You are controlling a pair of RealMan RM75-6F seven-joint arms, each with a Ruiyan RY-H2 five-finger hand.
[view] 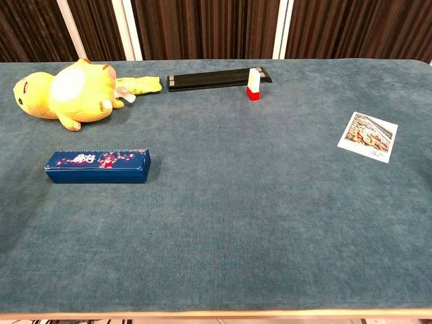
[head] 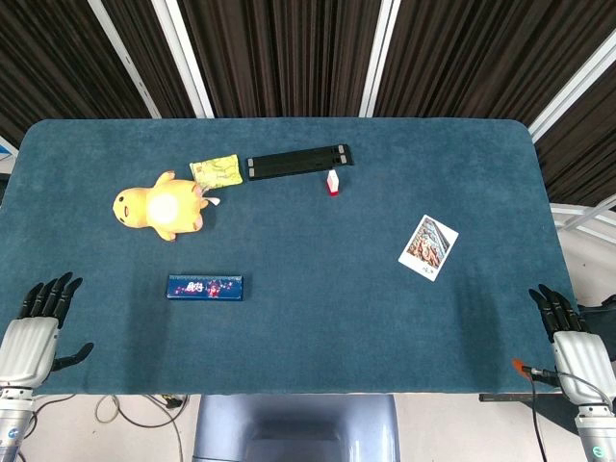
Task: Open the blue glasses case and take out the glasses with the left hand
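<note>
The blue glasses case (head: 205,287) (view: 98,166) lies closed on the table's near left part, its long side running left to right, with a red and white pattern on its lid. My left hand (head: 37,327) hovers at the table's near left edge, fingers apart and holding nothing, well to the left of the case. At the near right edge hovers my right hand (head: 570,332), also empty with its fingers apart. Neither hand appears in the chest view. The glasses are hidden.
A yellow plush toy (head: 161,205) (view: 64,92) lies behind the case. A yellow packet (head: 216,171), a long black bar (head: 298,161) and a small red and white block (head: 333,183) lie further back. A photo card (head: 428,246) lies on the right.
</note>
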